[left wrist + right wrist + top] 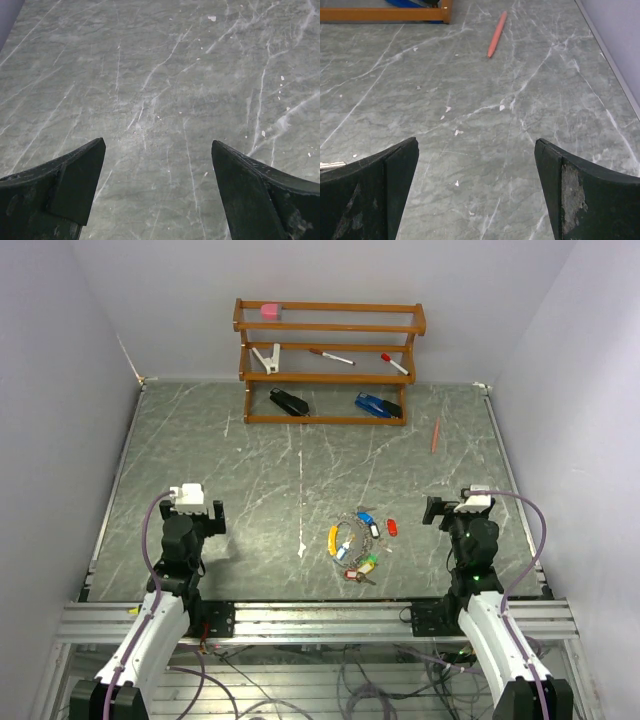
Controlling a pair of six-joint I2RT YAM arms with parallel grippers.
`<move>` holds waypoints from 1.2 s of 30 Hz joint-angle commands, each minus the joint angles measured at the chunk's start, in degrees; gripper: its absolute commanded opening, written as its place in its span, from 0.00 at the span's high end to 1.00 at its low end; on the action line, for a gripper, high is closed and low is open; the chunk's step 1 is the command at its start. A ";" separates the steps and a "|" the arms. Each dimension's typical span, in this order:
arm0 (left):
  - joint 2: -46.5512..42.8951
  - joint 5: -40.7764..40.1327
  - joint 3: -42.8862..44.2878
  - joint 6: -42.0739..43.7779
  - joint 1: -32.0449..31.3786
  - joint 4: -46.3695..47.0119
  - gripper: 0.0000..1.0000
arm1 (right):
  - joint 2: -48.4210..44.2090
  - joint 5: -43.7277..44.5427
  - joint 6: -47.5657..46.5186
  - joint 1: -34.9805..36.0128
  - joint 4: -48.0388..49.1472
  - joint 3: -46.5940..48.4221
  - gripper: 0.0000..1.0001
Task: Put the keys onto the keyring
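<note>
Pre-grasp stage: left gripper [158, 150] and right gripper [477, 146] are spread wide, empty. Keys [357, 546] and keyring [348, 524] must be reached.

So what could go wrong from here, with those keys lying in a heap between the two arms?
1. The keys lie bunched together, so a grab may catch several tags or scatter them.
2. The keyring is lying flat among them, probably hard to pinch.
3. The red key sits apart on the right and might get missed.
</note>
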 commanded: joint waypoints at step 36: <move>13.16 42.76 31.74 13.57 0.48 -8.11 0.03 | 20.30 1.45 4.98 0.08 -25.66 41.57 0.00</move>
